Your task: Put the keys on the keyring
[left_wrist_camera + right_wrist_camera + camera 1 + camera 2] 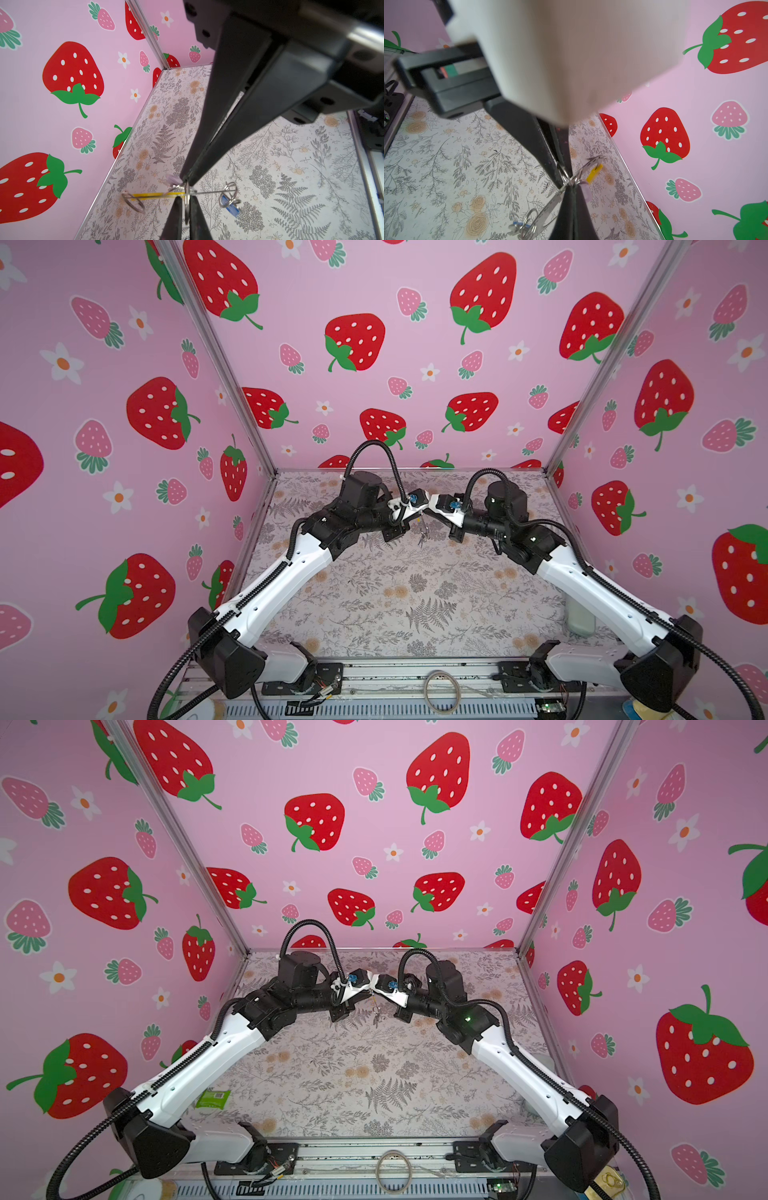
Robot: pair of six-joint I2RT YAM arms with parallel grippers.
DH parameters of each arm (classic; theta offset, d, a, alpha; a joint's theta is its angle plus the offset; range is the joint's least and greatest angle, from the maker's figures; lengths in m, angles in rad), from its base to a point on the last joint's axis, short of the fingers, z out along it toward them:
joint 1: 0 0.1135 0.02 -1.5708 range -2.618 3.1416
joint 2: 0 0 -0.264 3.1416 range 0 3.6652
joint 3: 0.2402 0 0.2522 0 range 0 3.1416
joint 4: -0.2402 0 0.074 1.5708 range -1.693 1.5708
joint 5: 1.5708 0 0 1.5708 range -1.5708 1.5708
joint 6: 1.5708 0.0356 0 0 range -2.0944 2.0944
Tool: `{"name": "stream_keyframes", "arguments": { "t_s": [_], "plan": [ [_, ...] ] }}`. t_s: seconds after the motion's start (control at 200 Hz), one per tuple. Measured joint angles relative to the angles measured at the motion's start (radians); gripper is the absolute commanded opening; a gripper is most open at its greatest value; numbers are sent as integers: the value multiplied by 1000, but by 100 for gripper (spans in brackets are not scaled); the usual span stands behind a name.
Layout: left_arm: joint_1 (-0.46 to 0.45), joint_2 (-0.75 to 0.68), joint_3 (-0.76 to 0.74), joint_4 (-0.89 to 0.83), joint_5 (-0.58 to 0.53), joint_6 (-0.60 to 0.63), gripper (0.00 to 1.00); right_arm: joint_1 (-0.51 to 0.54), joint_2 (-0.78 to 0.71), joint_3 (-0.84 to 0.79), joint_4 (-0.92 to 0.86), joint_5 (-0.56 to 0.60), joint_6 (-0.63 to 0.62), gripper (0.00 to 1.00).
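Observation:
The keyring (207,193) hangs in the air above the floral table, seen edge-on in the left wrist view with its yellow section (158,195). The blue-tagged key (229,206) dangles from a small loop on it. The lilac-tagged key (172,179) sits beside the right gripper's tip. My left gripper (187,200) is shut on a small metal loop of the keyring. My right gripper (569,186) is shut on the keyring's band (550,207) next to the lilac tag (585,191). In both top views the two grippers meet tip to tip (422,511) (371,992), with the keys (423,536) hanging below.
A plain pale hoop (424,691) lies on the front rail between the arm bases. A green packet (212,1099) lies at the front left of the table, and a pale bottle (579,618) at the front right. Strawberry-patterned walls close three sides.

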State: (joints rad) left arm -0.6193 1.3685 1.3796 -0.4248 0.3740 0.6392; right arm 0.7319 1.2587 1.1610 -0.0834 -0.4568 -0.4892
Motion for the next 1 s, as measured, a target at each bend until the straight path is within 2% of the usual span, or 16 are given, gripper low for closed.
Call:
{"name": "stream_keyframes", "arguments": {
  "t_s": [0.125,0.205,0.385,1.0],
  "plan": [
    [0,3,3,-2,-2,-10,12,0,0,1,-2,5,-4,0],
    [-1,3,4,-2,-8,-19,19,1,0,1,-4,10,-6,0],
    [-2,3,4,5,-17,-33,25,6,0,1,-5,19,-5,0],
    [13,-54,-14,82,63,-72,23,11,0,-1,4,34,19,0]
  ]
}}
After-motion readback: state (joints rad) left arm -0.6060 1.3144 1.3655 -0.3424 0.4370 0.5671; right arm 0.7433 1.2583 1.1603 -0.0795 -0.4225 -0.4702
